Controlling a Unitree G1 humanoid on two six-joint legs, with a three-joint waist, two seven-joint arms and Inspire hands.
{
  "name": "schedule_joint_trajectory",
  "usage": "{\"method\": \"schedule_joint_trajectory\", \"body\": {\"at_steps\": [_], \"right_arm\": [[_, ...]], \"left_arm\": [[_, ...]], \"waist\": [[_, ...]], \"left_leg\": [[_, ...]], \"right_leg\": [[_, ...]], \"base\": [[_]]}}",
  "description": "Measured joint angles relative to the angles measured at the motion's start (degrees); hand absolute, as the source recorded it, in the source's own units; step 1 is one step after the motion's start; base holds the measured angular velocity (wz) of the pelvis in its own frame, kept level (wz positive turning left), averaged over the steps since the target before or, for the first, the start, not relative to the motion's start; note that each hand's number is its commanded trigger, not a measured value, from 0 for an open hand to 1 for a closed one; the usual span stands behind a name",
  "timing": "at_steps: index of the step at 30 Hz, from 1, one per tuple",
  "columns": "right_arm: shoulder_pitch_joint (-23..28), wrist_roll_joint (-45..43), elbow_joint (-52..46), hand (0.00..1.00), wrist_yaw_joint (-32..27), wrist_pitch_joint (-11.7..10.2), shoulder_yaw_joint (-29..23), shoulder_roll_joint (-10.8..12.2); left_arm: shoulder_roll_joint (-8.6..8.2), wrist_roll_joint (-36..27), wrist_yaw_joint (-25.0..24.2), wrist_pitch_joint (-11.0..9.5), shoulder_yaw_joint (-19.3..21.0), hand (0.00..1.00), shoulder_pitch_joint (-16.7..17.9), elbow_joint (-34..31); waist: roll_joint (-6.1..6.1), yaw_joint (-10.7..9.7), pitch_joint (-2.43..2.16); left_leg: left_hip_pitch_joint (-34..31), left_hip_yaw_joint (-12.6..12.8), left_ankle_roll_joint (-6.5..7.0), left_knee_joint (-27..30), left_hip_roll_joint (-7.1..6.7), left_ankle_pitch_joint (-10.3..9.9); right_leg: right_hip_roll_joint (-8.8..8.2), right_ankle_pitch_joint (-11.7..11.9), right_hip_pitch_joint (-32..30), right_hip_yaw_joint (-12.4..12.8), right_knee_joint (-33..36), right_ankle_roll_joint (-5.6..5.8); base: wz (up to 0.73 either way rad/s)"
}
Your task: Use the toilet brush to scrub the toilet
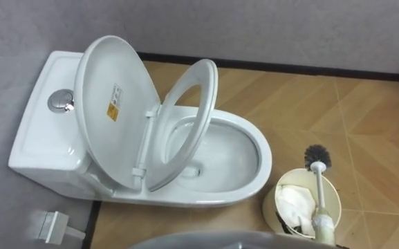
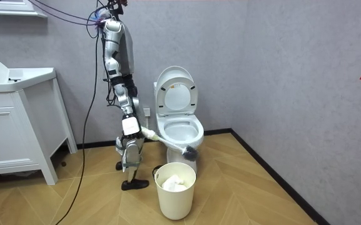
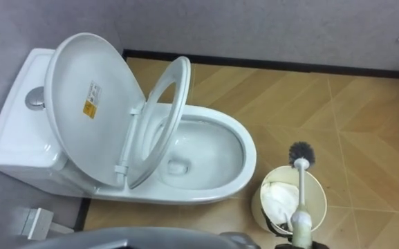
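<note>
In the room view, the right hand (image 2: 134, 129) has its fingers wrapped round the handle of the toilet brush (image 1: 319, 194). The bristles hang above the waste bin (image 1: 271, 211), near the toilet bowl (image 1: 265, 159). A careless swing could clip the bin or raised seat (image 1: 206, 76). Open floor lies rightward.

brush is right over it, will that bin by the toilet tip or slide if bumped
Probably light: the bin looks thin and holds crumpled white paper. On the smooth floor it would likely slide; a bump near its rim might tip it.
</note>
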Motion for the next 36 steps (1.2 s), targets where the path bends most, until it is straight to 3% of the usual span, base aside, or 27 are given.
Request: {"method": "schedule_joint_trajectory", "body": {"at_steps": [14,15,16,30,36], "right_arm": [[0.1,-0.7,4.3,1.00,1.9,3.8,-0.2,-0.1],[0.1,-0.9,4.3,0.05,2.2,4.1,-0.2,-0.1],[0.1,-0.9,4.4,0.00,2.4,4.4,-0.3,-0.2],[-1.1,3.1,7.3,0.00,3.5,7.4,-1.3,-0.2],[-2.5,8.1,7.2,0.00,2.2,6.9,-2.3,-0.4]], "left_arm": [[0.00,0.7,0.0,0.8,0.0,0.00,0.3,0.0],[0.00,0.7,0.0,0.9,0.0,0.00,0.3,0.0],[0.00,0.7,0.0,0.9,0.0,0.00,0.3,0.0],[-0.02,0.6,0.0,2.4,-0.4,0.00,0.3,0.0],[-0.11,0.6,0.0,2.3,-0.4,0.00,0.2,0.0]], "waist": [[0.35,-1.9,0.05],[0.36,-2.0,0.05],[0.35,-2.0,0.06],[0.25,-2.3,0.07],[-0.03,-1.7,0.08]], "left_leg": [[0.2,-0.3,0.26,0.1,0.17,-0.9],[0.2,-0.3,0.26,0.1,0.17,-0.9],[0.1,-0.3,0.26,0.1,0.17,-0.9],[0.4,-0.2,0.26,0.0,0.18,-0.9],[0.8,0.1,0.30,0.0,0.18,-1.1]], "right_leg": [[0.13,0.0,-0.1,0.1,0.9,0.02],[0.14,0.0,-0.1,0.1,0.9,0.02],[0.14,0.0,-0.1,0.1,0.9,0.02],[0.23,0.0,0.0,0.5,0.9,0.03],[0.45,0.0,0.1,1.3,1.0,0.03]], "base": [[0.00],[0.00],[0.00],[0.00],[-0.05]]}}
